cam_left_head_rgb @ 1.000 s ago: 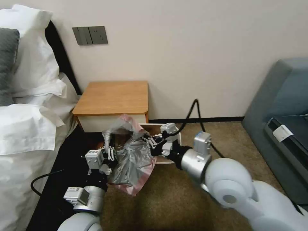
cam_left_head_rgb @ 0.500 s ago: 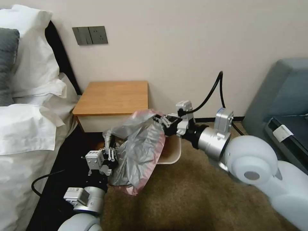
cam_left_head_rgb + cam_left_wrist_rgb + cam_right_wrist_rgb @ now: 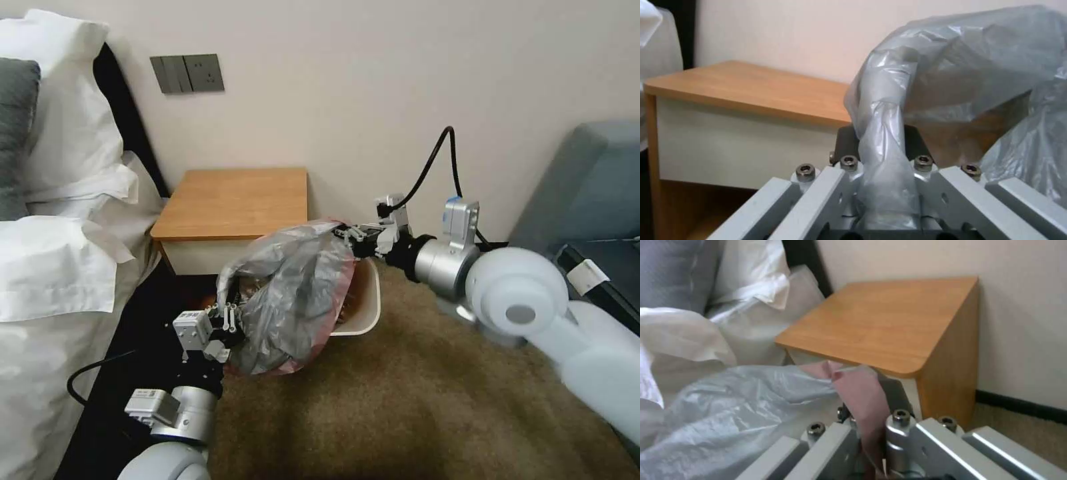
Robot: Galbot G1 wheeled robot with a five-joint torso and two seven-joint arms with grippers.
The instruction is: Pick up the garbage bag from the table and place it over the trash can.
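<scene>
One crinkly translucent grey garbage bag with a pinkish rim hangs stretched between two pincers: the left pincer clamped on its near-left edge, the right pincer clamped on its far-right rim. It hides most of one beige plastic trash can, right of one orange-brown wooden surface.

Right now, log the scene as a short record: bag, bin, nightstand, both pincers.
garbage bag: grey, pinkish rim, held off the floor, stretched between both pincers
left pincer: shut on a twisted bag end, in front of the nightstand
right pincer: shut on the pink rim, above the bin
trash can: beige, on the carpet, partly covered by the bag
nightstand: top bare
</scene>
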